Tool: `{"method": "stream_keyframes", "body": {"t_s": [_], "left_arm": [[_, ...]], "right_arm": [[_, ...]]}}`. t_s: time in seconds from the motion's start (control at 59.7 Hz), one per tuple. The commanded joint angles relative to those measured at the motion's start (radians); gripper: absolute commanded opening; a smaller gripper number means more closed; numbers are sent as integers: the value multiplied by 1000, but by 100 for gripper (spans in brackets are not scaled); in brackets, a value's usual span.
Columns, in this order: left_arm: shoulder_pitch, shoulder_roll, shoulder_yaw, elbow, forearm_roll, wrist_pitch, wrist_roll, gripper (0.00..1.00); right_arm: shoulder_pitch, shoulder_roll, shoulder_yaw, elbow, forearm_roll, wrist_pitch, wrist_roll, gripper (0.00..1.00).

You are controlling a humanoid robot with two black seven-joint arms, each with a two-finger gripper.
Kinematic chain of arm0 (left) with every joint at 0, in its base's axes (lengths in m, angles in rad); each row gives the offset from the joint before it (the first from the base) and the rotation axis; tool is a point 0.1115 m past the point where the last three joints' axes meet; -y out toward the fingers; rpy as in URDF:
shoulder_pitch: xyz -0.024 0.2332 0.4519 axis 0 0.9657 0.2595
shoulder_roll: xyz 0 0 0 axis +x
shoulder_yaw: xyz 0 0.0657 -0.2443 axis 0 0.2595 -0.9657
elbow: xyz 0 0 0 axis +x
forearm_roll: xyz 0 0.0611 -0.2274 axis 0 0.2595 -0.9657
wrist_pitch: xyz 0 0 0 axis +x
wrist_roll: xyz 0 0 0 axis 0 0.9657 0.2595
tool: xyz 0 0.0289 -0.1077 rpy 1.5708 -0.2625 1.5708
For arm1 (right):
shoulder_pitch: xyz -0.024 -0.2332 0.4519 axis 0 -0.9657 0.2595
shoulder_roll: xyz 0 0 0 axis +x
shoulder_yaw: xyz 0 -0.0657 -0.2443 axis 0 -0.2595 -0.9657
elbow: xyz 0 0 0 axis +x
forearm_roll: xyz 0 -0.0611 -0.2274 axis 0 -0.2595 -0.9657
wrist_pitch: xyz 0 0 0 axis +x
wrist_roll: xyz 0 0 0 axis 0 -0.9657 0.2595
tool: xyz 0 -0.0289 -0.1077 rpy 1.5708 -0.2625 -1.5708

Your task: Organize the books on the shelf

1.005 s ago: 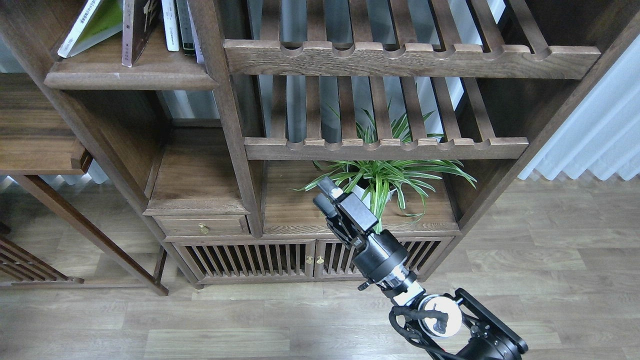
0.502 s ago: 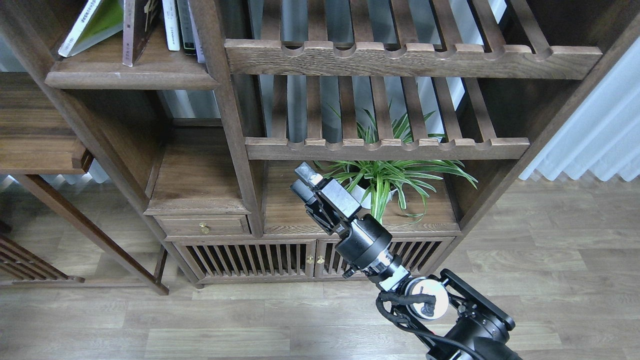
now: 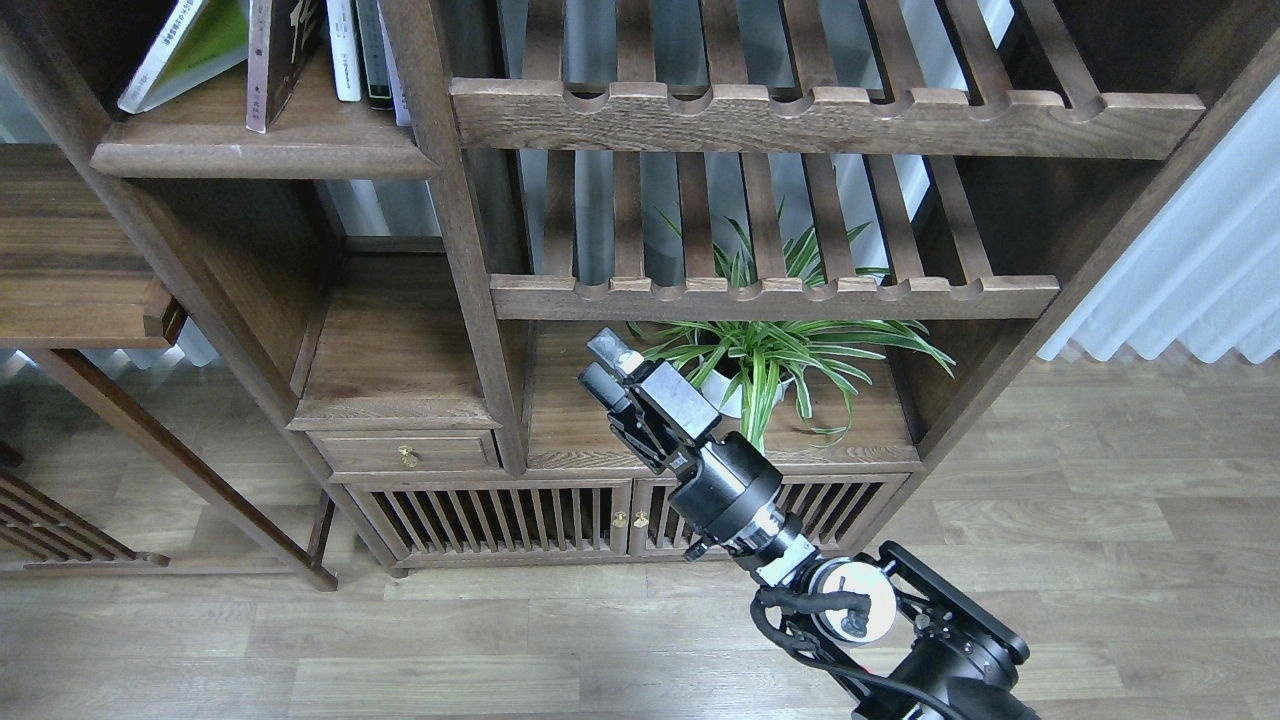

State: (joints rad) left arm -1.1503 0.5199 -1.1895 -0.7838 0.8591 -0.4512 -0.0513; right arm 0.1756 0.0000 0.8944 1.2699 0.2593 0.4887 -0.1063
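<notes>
The shelf [image 3: 262, 152], a dark-brown plank with a rounded front edge, is at the top left. A yellow-green and white book [image 3: 185, 48] leans on it to the left. A dark maroon book [image 3: 275, 60] leans beside it. A few thin upright books [image 3: 355, 50] stand against the post. The red book is not in view. My right gripper [image 3: 602, 365] comes up from the bottom right, far below and right of the shelf. Its two fingers stand close together and hold nothing. My left arm is out of view.
Two slatted racks with notched rails [image 3: 770, 295] fill the upper right bay. A potted spider plant [image 3: 770, 360] stands just right of my gripper. A small drawer [image 3: 405, 452] and slatted cabinet doors [image 3: 490, 520] lie below. White curtains [image 3: 1190, 270] hang at right.
My right arm has moved up and to the left, from in front of the plant to its left side. It has barely moved in the last half second. The books have not moved.
</notes>
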Motion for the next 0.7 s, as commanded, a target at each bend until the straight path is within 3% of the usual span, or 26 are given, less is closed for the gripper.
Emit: {"method": "stream_keyframes", "body": {"t_s": [0.0,0.285,0.402,0.687], "left_arm": [[-37,-23,19,67,0,38,-39,2],[-80,-47,105,112,0,97,-68,2],[-75,-75,114,115,0,178,-78,3],[-78,-120,125,115,0,247,-94,3]], "right_arm": [[4,0,0,2,0,0,-1,88],[2,0,-20,3,0,0,-1,88],[-1,0,-20,2,0,0,-1,88],[-11,0,-19,2,0,0,-1,88]]}}
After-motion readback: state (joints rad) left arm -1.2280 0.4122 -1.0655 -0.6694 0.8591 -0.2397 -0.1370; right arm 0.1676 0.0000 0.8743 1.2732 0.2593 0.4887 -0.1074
